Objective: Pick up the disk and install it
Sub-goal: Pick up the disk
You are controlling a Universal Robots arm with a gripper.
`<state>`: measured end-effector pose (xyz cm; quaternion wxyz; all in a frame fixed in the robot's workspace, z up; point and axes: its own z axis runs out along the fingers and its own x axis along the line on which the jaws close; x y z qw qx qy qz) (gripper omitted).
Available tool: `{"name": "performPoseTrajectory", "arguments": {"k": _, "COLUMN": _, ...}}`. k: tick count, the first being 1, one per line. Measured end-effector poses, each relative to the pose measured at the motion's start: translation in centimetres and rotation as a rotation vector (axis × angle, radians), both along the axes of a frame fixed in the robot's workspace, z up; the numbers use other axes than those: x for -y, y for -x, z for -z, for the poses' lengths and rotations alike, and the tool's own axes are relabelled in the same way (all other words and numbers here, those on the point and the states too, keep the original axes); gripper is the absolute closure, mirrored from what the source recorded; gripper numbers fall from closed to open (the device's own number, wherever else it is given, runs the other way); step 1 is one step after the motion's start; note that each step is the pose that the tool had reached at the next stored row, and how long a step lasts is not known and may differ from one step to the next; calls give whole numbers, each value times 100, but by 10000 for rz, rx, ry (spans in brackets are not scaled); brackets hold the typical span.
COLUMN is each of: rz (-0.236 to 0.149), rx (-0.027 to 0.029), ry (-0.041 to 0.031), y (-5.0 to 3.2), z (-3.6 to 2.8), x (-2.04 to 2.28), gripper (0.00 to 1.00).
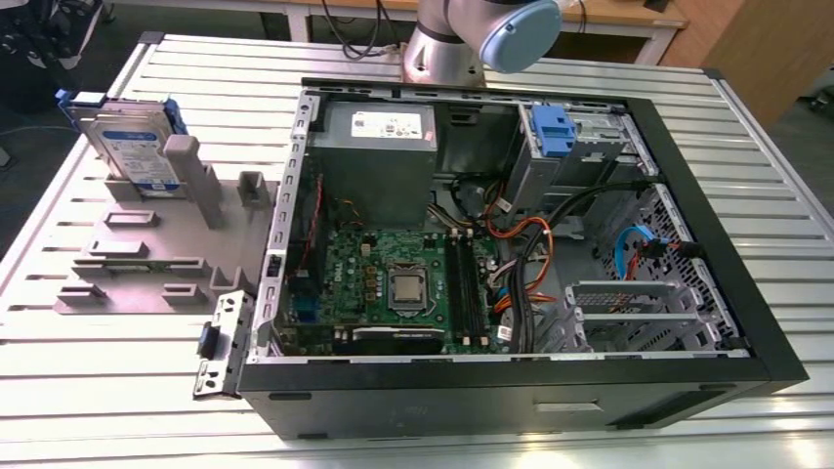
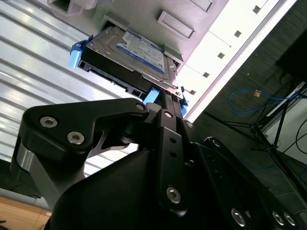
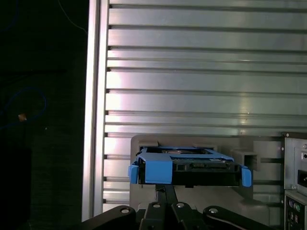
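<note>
Disk [image 1: 131, 147] stands on end in the grey rack [image 1: 156, 256], long axis near-upright, leaning back, label side up. My gripper [image 3: 165, 188] is pressed together, empty.

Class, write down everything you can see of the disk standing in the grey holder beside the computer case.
The disk is a flat, rectangular silver drive that looks like metal. It has a white-and-blue label on its broad face and blue plastic rails framing its edges. It stands on edge, its lower end slotted into a grey holder. The holder sits on the ribbed metal table, on the exterior view's left of the open computer case. The disk is not yet installed.
</note>
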<state>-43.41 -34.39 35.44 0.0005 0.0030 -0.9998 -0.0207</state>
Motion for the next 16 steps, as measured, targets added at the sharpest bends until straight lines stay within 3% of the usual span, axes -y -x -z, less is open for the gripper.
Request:
{"name": "performPoseTrajectory", "arguments": {"k": 6, "rz": -107, "rx": 0, "ry": 0, "y": 0, "z": 1, "x": 0, "gripper": 89}}
{"name": "performPoseTrajectory", "arguments": {"k": 16, "rz": -1829, "rx": 0, "ry": 0, "y": 0, "z": 4, "x": 0, "gripper": 89}}
